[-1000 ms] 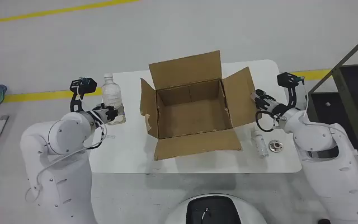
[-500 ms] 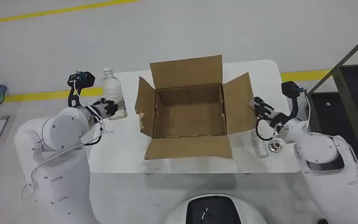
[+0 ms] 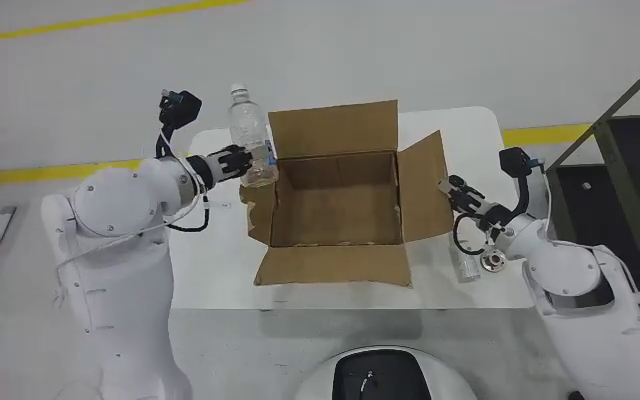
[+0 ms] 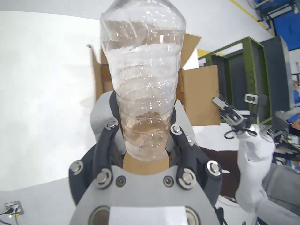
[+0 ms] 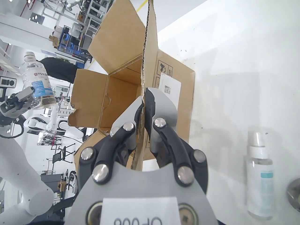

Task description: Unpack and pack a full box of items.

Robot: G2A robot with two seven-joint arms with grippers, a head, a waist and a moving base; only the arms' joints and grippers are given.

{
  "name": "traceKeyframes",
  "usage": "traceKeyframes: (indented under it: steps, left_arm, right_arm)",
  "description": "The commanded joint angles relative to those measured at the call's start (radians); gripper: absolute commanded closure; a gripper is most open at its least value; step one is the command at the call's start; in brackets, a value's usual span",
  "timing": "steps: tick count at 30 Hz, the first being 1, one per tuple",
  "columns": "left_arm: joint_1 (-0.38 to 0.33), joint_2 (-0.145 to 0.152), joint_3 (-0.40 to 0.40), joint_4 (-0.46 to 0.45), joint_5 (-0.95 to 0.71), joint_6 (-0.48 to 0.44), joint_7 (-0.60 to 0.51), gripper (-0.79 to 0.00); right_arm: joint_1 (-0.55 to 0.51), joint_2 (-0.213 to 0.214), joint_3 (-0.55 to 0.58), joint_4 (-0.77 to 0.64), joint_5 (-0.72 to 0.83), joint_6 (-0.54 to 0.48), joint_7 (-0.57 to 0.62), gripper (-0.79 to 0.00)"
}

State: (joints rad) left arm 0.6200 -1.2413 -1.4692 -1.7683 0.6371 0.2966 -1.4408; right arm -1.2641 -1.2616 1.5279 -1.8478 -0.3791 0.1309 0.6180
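An open brown cardboard box (image 3: 340, 212) stands in the middle of the white table (image 3: 215, 270), its inside bare. My left gripper (image 3: 243, 162) is shut on the lower part of a clear water bottle (image 3: 250, 135), held on its side in the air over the box's left flap; the left wrist view has the bottle (image 4: 143, 71) between the two fingers (image 4: 110, 115). My right gripper (image 5: 143, 103) is shut on the edge of the box's right flap (image 5: 150, 54), at the box's right side (image 3: 447, 190).
A small spray bottle (image 3: 465, 256) lies on the table to the right of the box, beside a round metal piece (image 3: 491, 262). The spray bottle (image 5: 260, 176) lies close to my right gripper. A dark green frame (image 3: 600, 150) stands off the table's right end.
My left arm has carried the bottle up and to the right, from the table's left side to the box's left flap. The box has shifted slightly left with the right gripper on its flap.
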Motion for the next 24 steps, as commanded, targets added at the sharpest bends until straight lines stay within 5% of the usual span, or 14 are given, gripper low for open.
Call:
traceKeyframes:
  steps: [1, 7, 24]
  left_arm:
    - [-0.007, -0.004, 0.027, 0.018, -0.067, 0.031, -0.012, 0.0]
    - [0.008, -0.005, 0.098, 0.07, -0.148, 0.065, -0.018, 0.0]
    - [0.019, -0.005, 0.1, 0.072, -0.156, 0.062, -0.003, 0.0]
  right_arm:
    - [-0.002, 0.002, 0.001, 0.0, -0.008, 0.004, -0.002, 0.0]
    - [-0.007, 0.005, 0.001, -0.004, -0.02, 0.013, -0.009, 0.0]
    - [-0.008, 0.005, 0.001, -0.004, -0.02, 0.012, -0.013, 0.0]
